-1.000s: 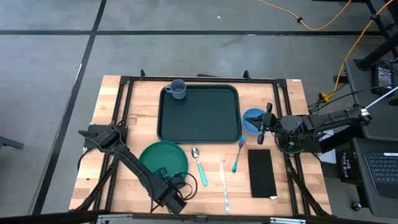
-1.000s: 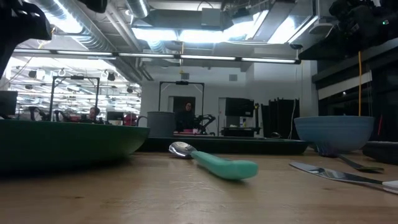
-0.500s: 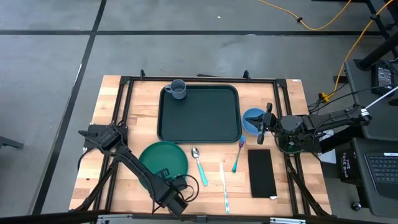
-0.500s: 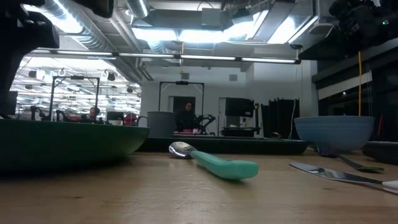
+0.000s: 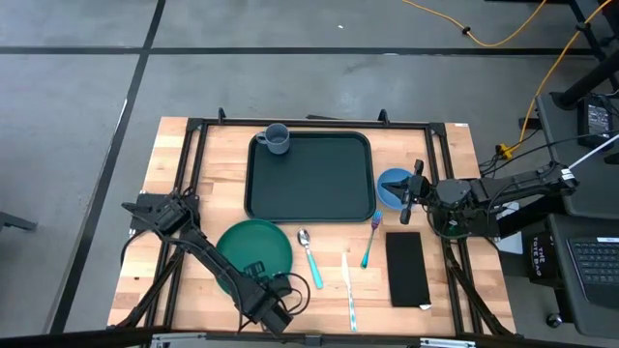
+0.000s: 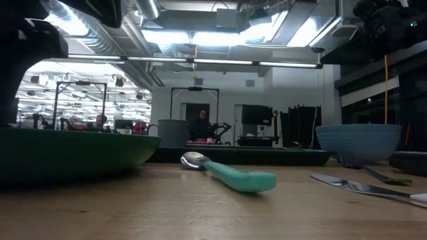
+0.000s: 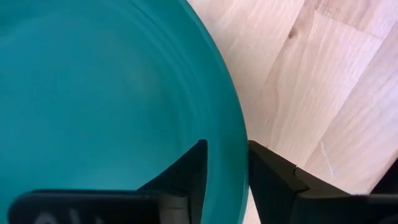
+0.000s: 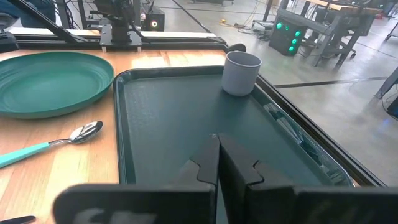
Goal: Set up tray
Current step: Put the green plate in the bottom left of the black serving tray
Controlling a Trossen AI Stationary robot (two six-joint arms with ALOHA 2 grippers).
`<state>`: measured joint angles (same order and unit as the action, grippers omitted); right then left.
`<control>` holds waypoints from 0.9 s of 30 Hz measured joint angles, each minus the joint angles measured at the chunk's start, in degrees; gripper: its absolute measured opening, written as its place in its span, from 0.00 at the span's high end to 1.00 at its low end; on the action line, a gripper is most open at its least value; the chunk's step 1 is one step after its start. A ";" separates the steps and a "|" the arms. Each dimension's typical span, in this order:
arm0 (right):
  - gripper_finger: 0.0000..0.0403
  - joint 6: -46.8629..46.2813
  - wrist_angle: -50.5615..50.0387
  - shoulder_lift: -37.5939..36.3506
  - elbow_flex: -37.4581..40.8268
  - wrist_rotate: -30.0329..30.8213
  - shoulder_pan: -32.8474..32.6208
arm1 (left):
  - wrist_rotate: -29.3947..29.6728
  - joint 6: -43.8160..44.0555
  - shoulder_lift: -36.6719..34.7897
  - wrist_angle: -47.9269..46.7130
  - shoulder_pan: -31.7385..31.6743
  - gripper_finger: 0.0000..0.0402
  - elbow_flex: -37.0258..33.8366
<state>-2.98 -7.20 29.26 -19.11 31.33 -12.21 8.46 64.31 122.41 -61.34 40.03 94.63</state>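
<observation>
The dark green-black tray lies flat at the table's middle, with a grey cup standing in its far left corner. A round green plate rests on the wood near the tray's near left corner. My left gripper is open at the plate's near rim. In the left wrist view the gripper has one finger over the plate's inside and one outside it. My right gripper is shut and hovers by the blue bowl, right of the tray. My left gripper's fingers stand on either side of the plate's near rim, coming from the table's near side. I cannot tell whether they touch it. The plate lies flat on the table.
A teal-handled spoon, a knife and a teal fork lie near the tray's near edge. A flat black napkin lies on their right. A black frame borders the table. People sit in the room beyond.
My left arm has come lower over the plate's near rim, showing larger in the low view. The plate and the other things have stayed put.
</observation>
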 joint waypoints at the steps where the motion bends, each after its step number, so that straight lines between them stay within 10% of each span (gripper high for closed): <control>1: 0.98 0.00 0.00 0.00 0.00 0.00 0.02 | 0.26 -0.02 0.00 0.00 0.00 0.76 0.00; 12: 0.98 0.00 0.02 0.00 0.00 0.00 0.01 | -0.94 0.27 -0.05 -0.35 0.02 0.98 0.04; 27: 0.98 -0.02 0.04 0.00 0.00 0.00 0.00 | 0.03 1.55 -1.41 -3.33 3.66 0.99 3.05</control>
<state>-3.00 -7.16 29.26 -19.11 31.33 -12.21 8.49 65.87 121.00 -64.67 43.69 97.68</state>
